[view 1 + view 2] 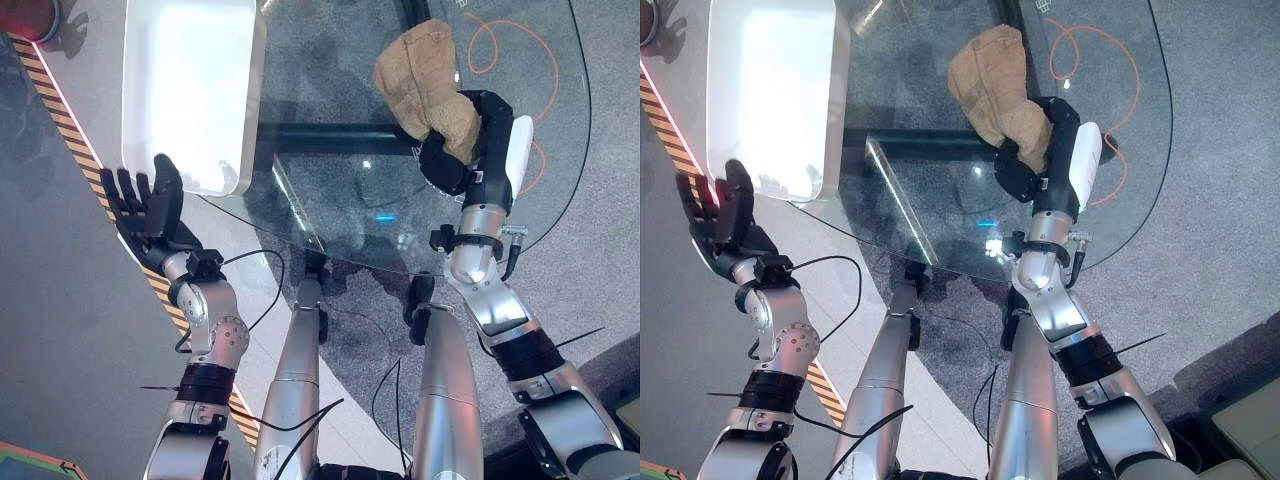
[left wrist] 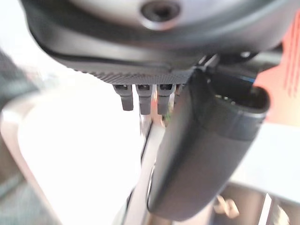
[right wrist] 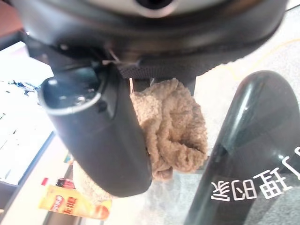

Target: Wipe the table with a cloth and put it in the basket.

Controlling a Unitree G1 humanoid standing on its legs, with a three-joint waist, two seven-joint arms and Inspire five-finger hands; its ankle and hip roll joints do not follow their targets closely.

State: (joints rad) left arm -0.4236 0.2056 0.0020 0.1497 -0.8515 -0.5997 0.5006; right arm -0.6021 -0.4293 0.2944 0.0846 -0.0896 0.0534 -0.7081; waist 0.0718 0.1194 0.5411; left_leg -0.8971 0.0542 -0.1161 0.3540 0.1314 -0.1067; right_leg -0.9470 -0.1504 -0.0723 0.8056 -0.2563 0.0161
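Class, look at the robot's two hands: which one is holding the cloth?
The right hand, over the glass table, has its fingers curled round the tan cloth. The left hand is open, beside the white basket.

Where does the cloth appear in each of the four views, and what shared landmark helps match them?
Left eye view: cloth upper right, above the glass table, its near end gripped by the right hand.
Right eye view: cloth upper centre, same grip.
Left wrist view: I can't make it out.
Right wrist view: cloth at centre, bunched between thumb and fingers.
Shared landmark: the white basket, left of the cloth in both eye views.
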